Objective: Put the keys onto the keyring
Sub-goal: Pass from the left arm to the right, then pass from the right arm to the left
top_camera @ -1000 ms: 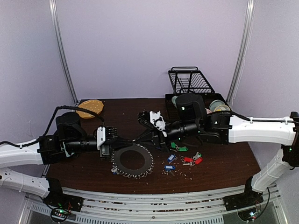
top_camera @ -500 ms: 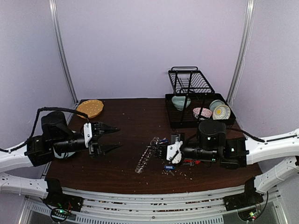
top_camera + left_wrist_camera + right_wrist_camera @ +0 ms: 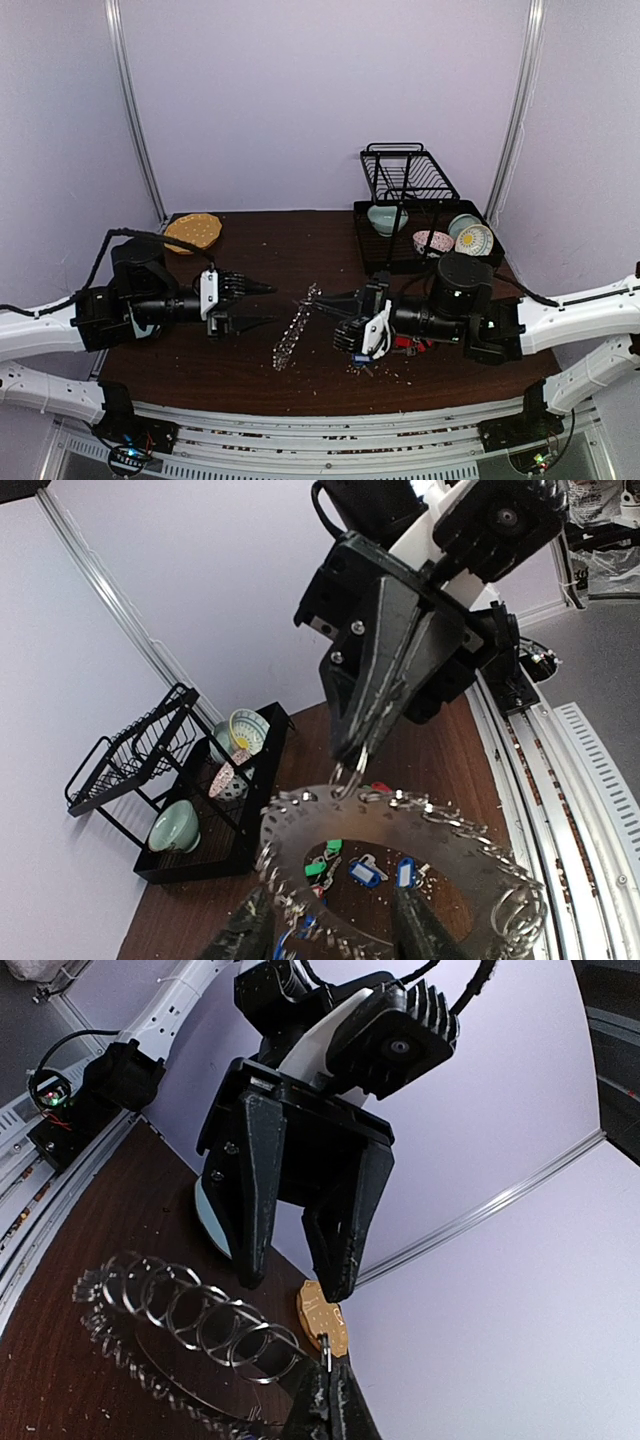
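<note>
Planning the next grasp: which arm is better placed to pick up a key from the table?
Probably left: the left gripper is open and empty, while the right gripper is shut on the keyring, holding it in the air.

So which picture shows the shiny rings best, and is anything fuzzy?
Left wrist view: the keyring is big and glinting, but the left gripper fingers at the bottom are soft blurs. Right wrist view: the rings look sharp against the dark table; the right gripper is a dark smudge. Top view: the keyring is small, edge-on and hard to make out.
</note>
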`<state>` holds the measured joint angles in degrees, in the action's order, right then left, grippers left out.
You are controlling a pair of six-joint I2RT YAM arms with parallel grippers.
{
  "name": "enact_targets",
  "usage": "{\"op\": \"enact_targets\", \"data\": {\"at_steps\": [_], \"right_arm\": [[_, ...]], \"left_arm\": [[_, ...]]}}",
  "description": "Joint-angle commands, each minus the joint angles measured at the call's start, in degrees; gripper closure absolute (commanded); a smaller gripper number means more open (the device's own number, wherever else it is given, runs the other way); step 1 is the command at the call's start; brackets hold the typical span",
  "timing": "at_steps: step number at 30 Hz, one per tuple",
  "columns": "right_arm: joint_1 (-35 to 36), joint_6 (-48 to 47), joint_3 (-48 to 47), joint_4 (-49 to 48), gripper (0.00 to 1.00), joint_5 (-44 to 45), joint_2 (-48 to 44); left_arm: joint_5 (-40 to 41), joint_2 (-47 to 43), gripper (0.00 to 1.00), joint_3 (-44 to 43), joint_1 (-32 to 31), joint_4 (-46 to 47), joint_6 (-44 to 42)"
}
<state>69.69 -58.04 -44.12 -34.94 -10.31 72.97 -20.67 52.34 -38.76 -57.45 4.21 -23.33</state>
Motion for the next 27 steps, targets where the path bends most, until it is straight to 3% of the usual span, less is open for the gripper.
{"op": "enact_targets", "data": {"at_steps": [1, 7, 10, 14, 20, 27], "right_arm": [[-1.39, 9.61, -4.26, 0.9, 1.0, -3.09, 0.7], [-3.39, 23.52, -7.37, 7.92, 1.0, -2.74, 2.03], [-3.83, 28.31, -10.7, 16.35, 1.0, -3.48, 1.88], [-3.86, 29.53, -13.85, 24.36, 1.0, -6.34, 1.32], [-3.85, 27.09, -16.9, 28.25, 1.0, -5.49, 0.67], [-3.86, 36.84, -27.87, 38.89, 1.0, -10.2, 5.38]], "left_arm": [[-0.23, 0.08, 0.59, -2.58, -0.16, 3.36, -1.62], [5.06, -2.75, 0.58, 0.18, -0.15, 6.84, -1.33], [6.67, -1.63, 0.58, -0.54, -0.12, 7.32, -1.81], [3.76, 0.64, 0.57, -3.5, -0.12, 4.81, -0.73], [0.37, 2.12, 0.56, -4.97, -0.14, 4.19, -1.97], [1.0, 4.36, 0.62, -8.86, -0.2, -0.47, -3.74]]}}
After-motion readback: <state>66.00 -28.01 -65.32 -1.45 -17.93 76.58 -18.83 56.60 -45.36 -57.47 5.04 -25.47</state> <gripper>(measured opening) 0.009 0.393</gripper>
